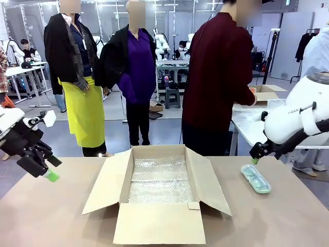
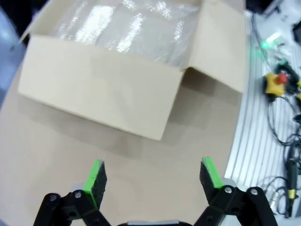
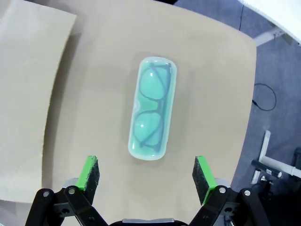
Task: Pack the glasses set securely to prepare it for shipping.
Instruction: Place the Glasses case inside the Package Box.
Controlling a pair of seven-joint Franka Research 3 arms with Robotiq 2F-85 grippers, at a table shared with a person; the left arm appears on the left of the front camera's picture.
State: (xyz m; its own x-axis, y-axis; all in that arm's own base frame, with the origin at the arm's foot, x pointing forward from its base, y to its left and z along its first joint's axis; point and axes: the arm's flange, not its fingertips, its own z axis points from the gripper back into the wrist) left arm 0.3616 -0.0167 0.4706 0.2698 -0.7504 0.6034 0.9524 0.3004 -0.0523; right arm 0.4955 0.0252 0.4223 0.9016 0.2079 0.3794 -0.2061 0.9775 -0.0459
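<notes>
A mint-green clear-lidded glasses case (image 1: 255, 178) lies flat on the table, right of the open cardboard box (image 1: 159, 198). In the right wrist view the mint-green case (image 3: 152, 114) shows a pair of glasses inside and lies just ahead of my right gripper (image 3: 146, 177), which is open above it. From the front, the right gripper (image 1: 255, 155) hangs a little above the case's far end. My left gripper (image 1: 47, 169) is open over the bare table at the left; its fingers (image 2: 95, 181) hold nothing. The pink case is out of view.
The cardboard box (image 2: 113, 80) is lined with bubble wrap (image 1: 160, 180) and its flaps are spread outward. A person in a dark red top (image 1: 218, 82) stands at the far side of the table. Cables and a yellow button box (image 2: 274, 84) lie past the table's edge.
</notes>
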